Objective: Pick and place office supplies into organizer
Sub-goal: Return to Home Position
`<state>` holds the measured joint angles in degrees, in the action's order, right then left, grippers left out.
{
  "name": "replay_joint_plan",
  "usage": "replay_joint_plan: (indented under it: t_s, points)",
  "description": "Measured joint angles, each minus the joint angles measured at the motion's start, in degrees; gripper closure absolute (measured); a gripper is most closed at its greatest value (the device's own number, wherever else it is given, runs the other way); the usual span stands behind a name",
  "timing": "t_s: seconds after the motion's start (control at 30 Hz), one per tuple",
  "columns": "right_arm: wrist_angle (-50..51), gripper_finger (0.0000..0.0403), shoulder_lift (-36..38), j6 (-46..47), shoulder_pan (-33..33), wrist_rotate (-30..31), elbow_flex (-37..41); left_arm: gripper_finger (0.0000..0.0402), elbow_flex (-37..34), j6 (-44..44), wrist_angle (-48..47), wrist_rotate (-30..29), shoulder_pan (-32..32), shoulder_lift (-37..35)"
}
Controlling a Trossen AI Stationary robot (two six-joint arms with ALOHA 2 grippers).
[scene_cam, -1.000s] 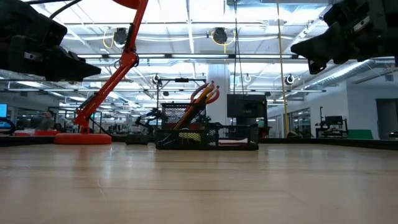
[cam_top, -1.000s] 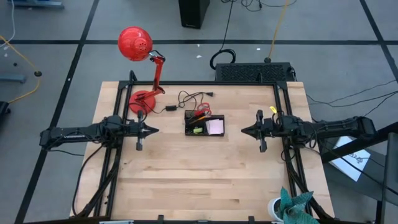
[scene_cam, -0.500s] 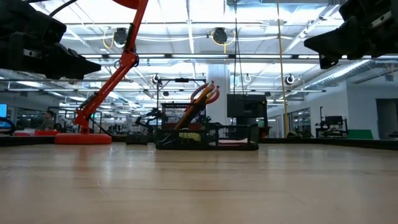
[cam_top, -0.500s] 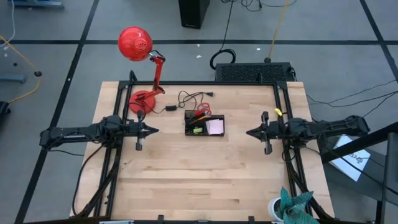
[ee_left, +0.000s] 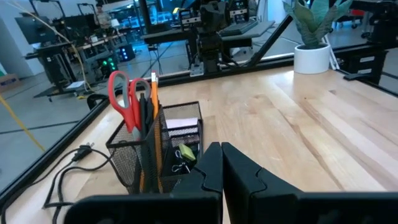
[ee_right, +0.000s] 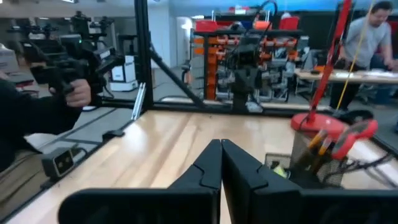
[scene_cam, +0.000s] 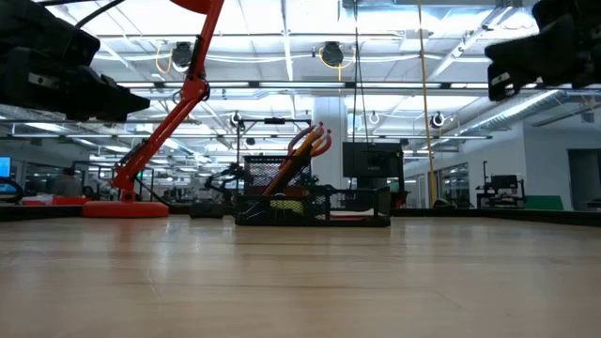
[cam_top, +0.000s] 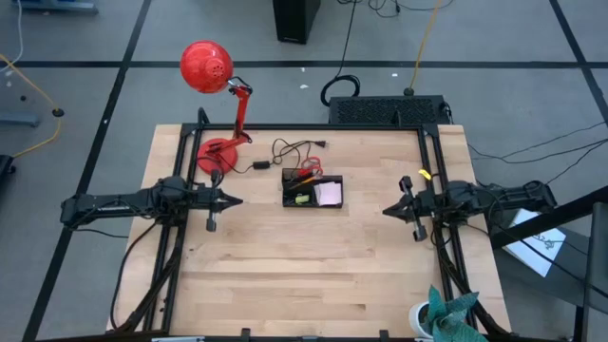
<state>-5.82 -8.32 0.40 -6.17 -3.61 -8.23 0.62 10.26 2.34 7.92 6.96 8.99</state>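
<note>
Since the earlier frame, the right pincer has drawn back toward the right edge of the bench, while the left pincer holds its place over the left side. Both pincers point inward along the bench's width. In each wrist view the two dark fingers meet at their tips with nothing between them: pressed together and empty.

The organizer stands on the bench between the two pincers, apart from both and slightly toward the far edge. Its long axis runs across the bench, roughly along the line joining the pincers. Neither arm is clearly the nearer.

One compartment holds red-handled scissors and orange pencils standing upright among black pens. The lower compartment holds a pink sticky-note pad, a yellow-green block and small black binder clips.

No supplies lie loose on the bench, so the sorting appears complete. Any further retreat carries each pincer away from the organizer, so contact looks unlikely.

A red desk lamp stands at the far left corner. No brand, label or writing can be read.
</note>
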Motion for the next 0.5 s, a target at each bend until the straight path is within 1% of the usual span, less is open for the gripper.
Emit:
replay_joint_plan:
  t_s: [0.1, 0.23, 0.33, 0.5]
  points:
    - [0.0, 0.0403, 1.8, 0.9, 0.0, -0.9, 2.5, 0.04, 0.0, -0.5, -0.4, 0.0, 0.0, 0.0]
    - [-4.2, 0.0403, 3.4, 3.3, 0.0, -1.2, 5.7, 0.0391, 0.0, -2.5, -0.5, -0.1, 0.0, 0.0]
    - [-4.5, 0.0403, 3.7, 3.4, 0.0, -1.2, 6.9, 0.039, 0.0, -3.3, -0.5, -0.3, 0.0, 0.0]
    - [-4.1, 0.0403, 3.7, 3.4, 0.0, -1.2, 7.1, 0.0399, 0.0, -5.2, -0.6, -0.8, 0.0, 0.0]
